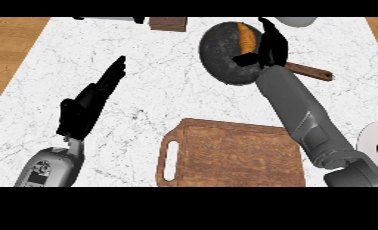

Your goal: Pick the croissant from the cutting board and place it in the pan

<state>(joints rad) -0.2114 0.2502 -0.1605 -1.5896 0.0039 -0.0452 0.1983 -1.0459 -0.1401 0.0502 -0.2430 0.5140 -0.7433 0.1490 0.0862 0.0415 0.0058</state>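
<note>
The right robot hand is held over the dark pan, its fingers curled beside the croissant, which is seen inside the pan. The left robot hand is kept open above the marble surface. The cutting board is left bare.

Orange croissant in dark pan; wooden cutting board bare.

We found no text, label, brand, number or sign that could be read anywhere around the cutting board. Its wooden face was bare of marks. The pale panel on the left forearm, left of the board, bore small dark markings, but we could not make them out.
</note>
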